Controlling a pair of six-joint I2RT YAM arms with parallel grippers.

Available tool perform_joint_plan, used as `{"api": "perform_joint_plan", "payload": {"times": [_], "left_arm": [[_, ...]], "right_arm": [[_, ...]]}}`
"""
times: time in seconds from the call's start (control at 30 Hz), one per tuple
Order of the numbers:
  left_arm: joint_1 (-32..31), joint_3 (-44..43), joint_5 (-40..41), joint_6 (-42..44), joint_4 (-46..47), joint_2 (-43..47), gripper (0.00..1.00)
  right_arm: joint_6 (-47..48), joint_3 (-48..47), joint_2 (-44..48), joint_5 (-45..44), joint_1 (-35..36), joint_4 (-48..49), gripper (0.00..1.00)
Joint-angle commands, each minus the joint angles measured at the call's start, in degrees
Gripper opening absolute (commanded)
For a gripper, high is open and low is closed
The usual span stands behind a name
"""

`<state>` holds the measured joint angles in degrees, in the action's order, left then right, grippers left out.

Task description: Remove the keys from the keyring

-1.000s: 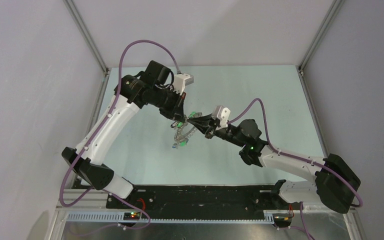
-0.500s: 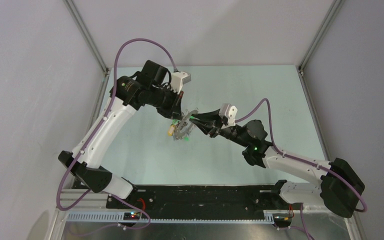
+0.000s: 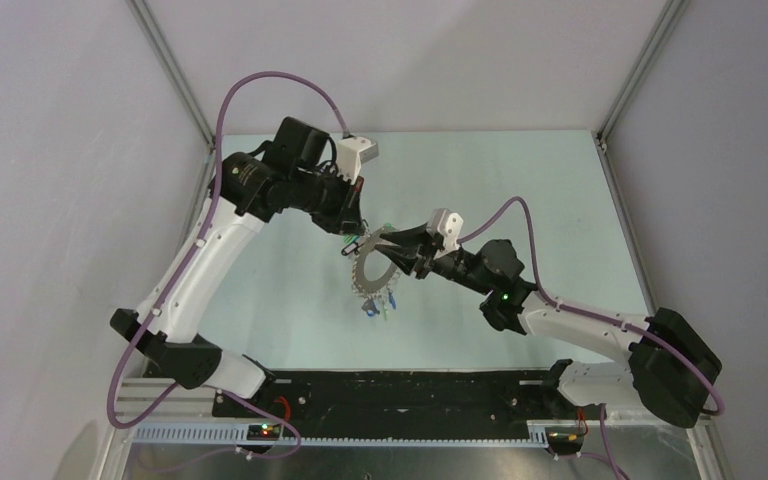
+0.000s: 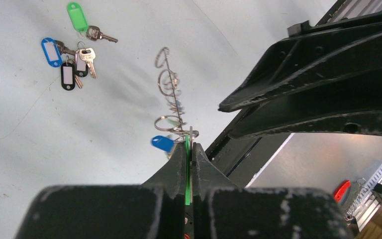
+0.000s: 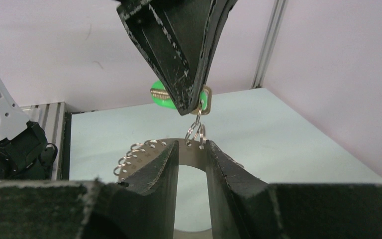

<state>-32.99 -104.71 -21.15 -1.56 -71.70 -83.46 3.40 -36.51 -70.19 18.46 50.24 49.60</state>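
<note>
The left gripper (image 4: 189,149) is clamped shut on a green-tagged key (image 5: 160,97) and holds it up above the table (image 3: 520,180). A small split ring (image 5: 196,132) runs down from that key to the top rim of the keyring (image 5: 192,152), so the whole ring hangs under the left fingers. More tagged keys (image 3: 378,304) dangle from its lower edge. A few loose keys (image 4: 74,55) lie on the table well apart from it. The right gripper (image 5: 191,147) is the nearer free one. Its fingers are parted by a modest gap and grip nothing that I can see, and they point straight at the ring's upper rim, just below the held key. The ring's broad flat face is turned toward the right fingers — it looks wider than their gap — while the left wrist view sees it edge-on, in line with the seam of the left fingers. I cannot tell whether the right fingertips touch the metal or stop just short of it. To pull the held key free, the right gripper probably has to take the plate across its thin edge — so it would need to turn about its own axis or come in from the side, close to where the split ring joins.
</note>
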Motion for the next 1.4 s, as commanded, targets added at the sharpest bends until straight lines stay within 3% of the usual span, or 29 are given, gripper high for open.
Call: {"api": "perform_joint_plan", "payload": {"times": [0.0, 0.67, 0.77, 0.9, 0.93, 1.13, 1.37], "left_arm": [[-0.46, -3.13, -0.46, -1.31, 1.46, 2.54, 0.0], [-0.93, -3.74, -0.51, -1.56, 1.47, 2.92, 0.0], [-0.88, -3.81, -0.46, -1.52, 1.42, 2.88, 0.0], [-0.93, -3.94, -0.39, -1.47, 1.41, 2.92, 0.0], [-0.93, -3.98, -0.3, -1.39, 1.45, 3.01, 0.0], [0.24, -3.09, -1.38, -1.08, 1.46, 2.82, 0.0], [1.53, 0.58, -2.65, 0.06, 1.52, 1.73, 0.0]], "right_arm": [[-0.3, -1.04, -1.33, 0.05, 0.76, 3.13, 0.32], [0.24, -7.28, -6.28, 0.33, 1.57, 3.62, 0.32], [0.44, -7.85, -6.83, 0.26, 1.55, 3.19, 0.26], [0.41, -7.89, -7.02, -0.18, 1.53, 2.63, 0.02], [0.44, -7.92, -6.86, -0.22, 1.49, 2.44, 0.0], [1.27, -7.75, -3.99, 0.57, 1.48, -1.79, 0.0], [2.99, -5.5, 2.59, 1.59, 1.87, 1.02, 0.0]]}}
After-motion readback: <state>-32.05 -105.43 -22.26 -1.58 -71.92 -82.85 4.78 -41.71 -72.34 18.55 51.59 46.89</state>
